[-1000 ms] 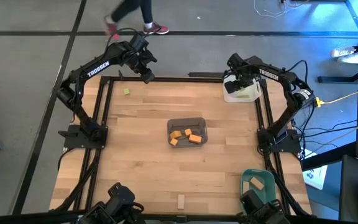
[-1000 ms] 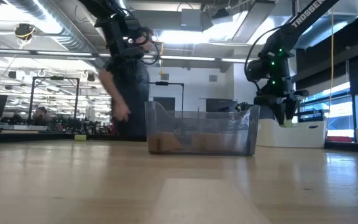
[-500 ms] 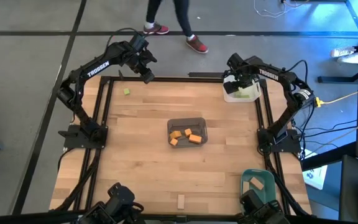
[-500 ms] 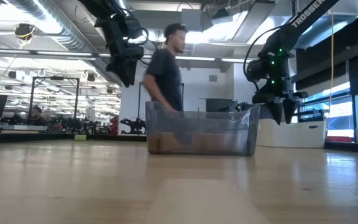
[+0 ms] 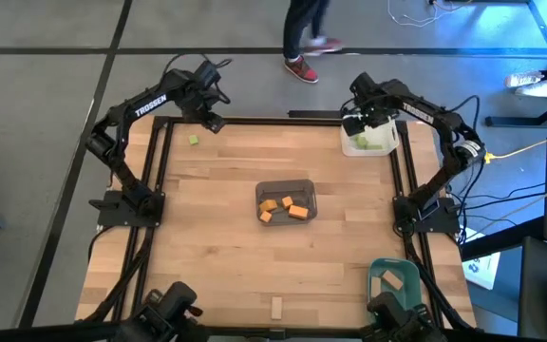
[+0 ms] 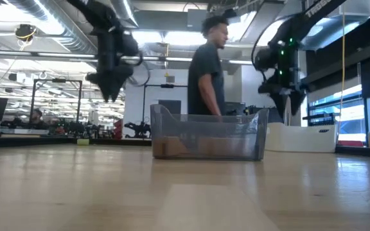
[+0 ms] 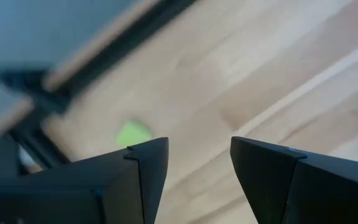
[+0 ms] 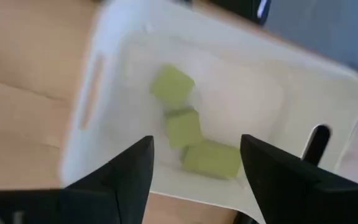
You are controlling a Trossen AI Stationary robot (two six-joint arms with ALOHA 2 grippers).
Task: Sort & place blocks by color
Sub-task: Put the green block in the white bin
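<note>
A light green block [image 5: 194, 141] lies alone on the table near the far left corner; it also shows in the left wrist view [image 7: 133, 132]. My left gripper [image 5: 213, 123] [image 7: 197, 162] hovers open above the table, just right of that block. My right gripper [image 5: 360, 120] [image 8: 194, 168] hangs open over the white tray [image 5: 380, 144], which holds three light green blocks [image 8: 183, 129]. Four orange blocks [image 5: 285, 206] lie in the grey tray [image 5: 286, 185]. Two tan blocks sit in the green tray [image 5: 409, 269]. Another tan block [image 5: 276, 306] lies by the near edge.
The grey tray [image 6: 207, 135] stands at the table's centre, the white tray [image 6: 304, 138] at the far right corner, the green tray at the near right corner. A person [image 6: 207, 70] walks behind the far edge. Bare wood lies left of and in front of the grey tray.
My left gripper has moved toward the table's left, nearer the lone green block. My right gripper has risen a little above the white tray. A person has walked from left to right behind the table.
</note>
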